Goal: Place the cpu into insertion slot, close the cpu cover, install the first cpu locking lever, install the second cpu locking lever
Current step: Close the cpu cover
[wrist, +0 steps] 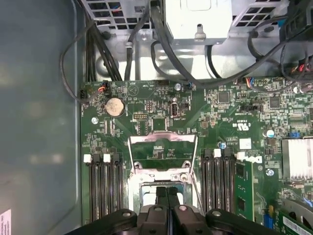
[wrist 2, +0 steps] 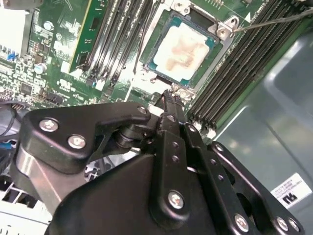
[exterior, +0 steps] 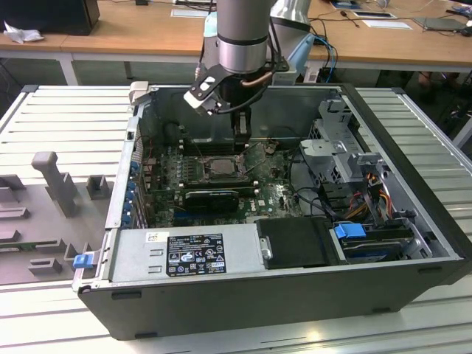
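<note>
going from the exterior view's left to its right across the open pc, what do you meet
grey plastic fixture → blue plastic tabs on the case wall → square silver-rimmed insertion slot → grey metal drive cage

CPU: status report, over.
Hand shut, tips at the slot's edge. CPU seated in slot. Cover open, not yet closed. No obstruction seen.

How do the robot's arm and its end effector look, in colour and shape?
The arm is a silver-grey cylinder with darker bands; a black cable loops beside it and a black-and-white bracket is fixed at its wrist. The end effector is matt black: linked bars with silver screws, narrowing to two slim fingers.
</note>
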Available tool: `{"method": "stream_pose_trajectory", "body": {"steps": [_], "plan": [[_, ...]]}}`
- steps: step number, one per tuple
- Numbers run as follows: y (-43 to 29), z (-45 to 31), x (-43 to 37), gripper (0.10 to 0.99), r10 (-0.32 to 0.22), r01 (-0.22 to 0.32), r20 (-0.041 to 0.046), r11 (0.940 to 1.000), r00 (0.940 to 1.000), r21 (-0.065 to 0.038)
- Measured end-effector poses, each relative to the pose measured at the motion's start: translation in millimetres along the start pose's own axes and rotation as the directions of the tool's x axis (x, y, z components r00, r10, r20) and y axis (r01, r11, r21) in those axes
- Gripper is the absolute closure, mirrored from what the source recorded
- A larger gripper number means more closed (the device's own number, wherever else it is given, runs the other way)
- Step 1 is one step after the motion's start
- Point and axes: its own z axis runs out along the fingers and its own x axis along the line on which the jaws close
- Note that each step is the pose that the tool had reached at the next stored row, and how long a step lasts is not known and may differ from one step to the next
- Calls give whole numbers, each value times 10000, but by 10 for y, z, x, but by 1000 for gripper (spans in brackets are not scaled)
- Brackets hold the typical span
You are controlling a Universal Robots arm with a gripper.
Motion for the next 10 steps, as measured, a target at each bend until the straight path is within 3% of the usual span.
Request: {"method": "stream_pose_trajectory", "body": {"steps": [2,7,10], "plan": [[4,-67,0,980,0,0,-1,10000,10000,0],[50,-75,2,980,0,0,3,10000,10000,8],[58,-194,3,980,-1,1,3,10000,10000,6]]}}
